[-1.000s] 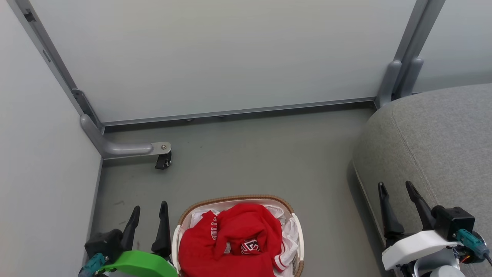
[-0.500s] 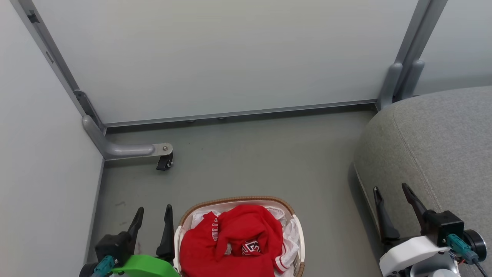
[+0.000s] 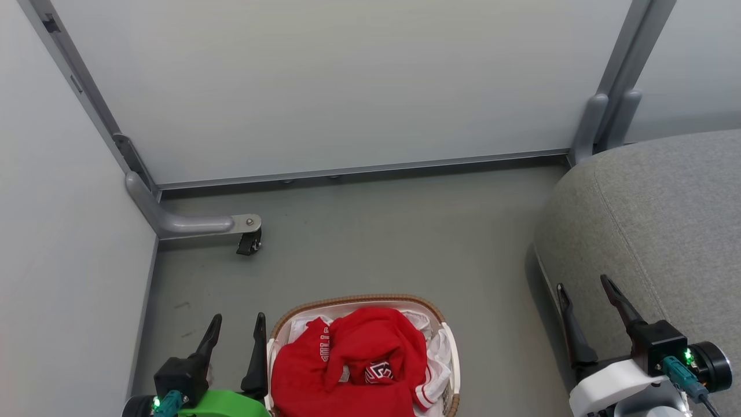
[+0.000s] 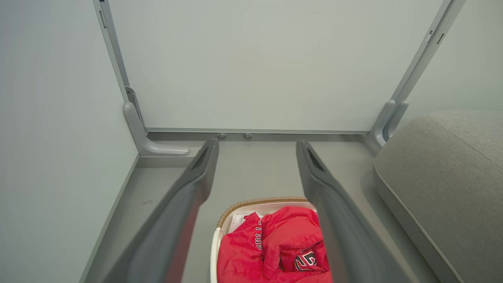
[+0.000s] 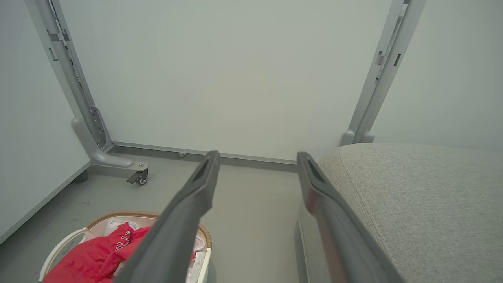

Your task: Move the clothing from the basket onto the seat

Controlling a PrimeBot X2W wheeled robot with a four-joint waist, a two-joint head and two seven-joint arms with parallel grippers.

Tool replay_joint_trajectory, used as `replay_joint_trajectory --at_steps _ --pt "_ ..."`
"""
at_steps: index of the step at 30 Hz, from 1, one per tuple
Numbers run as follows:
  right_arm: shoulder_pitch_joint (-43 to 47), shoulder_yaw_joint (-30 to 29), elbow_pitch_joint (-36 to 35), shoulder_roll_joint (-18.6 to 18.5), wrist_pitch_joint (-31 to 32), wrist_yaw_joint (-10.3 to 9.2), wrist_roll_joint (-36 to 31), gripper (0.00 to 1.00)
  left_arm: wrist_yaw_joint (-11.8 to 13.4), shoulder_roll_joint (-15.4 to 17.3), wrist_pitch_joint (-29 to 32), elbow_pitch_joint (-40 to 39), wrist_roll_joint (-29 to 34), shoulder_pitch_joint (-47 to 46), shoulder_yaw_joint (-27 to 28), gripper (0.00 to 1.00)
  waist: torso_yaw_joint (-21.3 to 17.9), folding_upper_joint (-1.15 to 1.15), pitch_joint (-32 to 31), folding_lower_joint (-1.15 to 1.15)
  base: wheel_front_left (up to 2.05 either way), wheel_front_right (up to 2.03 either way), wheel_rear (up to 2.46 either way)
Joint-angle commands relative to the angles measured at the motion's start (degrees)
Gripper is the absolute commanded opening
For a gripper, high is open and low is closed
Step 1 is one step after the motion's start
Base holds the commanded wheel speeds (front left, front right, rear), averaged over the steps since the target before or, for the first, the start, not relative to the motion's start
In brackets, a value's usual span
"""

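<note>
Grey floor (image 3: 376,243) hemmed in by pale partition panels (image 3: 347,87) sets the scene from the robot's head camera. At 6 o'clock the basket (image 3: 359,300), white with a brown woven rim, sits on the floor. The clothing (image 3: 347,370) is heaped inside it, bright red fabric with white lettering and a striped cuff, over a white sheet (image 3: 298,327). The seat (image 3: 666,220), a rounded grey cushion with a stitched seam, occupies 3 to 4 o'clock, well apart from the basket. The left gripper (image 3: 239,317) hangs at 7 o'clock, just beside the basket's rim, fingers spread wide and holding nothing. The right gripper (image 3: 582,283), at 4 o'clock, is equally wide and empty, poised at the seat's near edge. A caster foot (image 3: 249,243) of the partition frame stands at 9 o'clock.
</note>
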Motion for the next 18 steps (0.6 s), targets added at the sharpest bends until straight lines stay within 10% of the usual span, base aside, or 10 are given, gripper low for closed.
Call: replay_joint_trajectory --at_steps 1,18 --pt "0.8 0.0 -0.1 -0.3 -0.3 0.00 -0.1 1.00 -0.3 0.4 0.0 0.0 0.0 0.6 0.1 1.00 0.0 0.00 0.0 0.00 0.00 0.00 0.00" --pt "0.4 0.1 0.2 -0.3 -0.3 0.00 -0.1 1.00 -0.2 0.4 0.0 0.2 -0.3 0.5 0.0 1.00 -0.2 0.00 0.5 0.00 0.00 0.00 0.00"
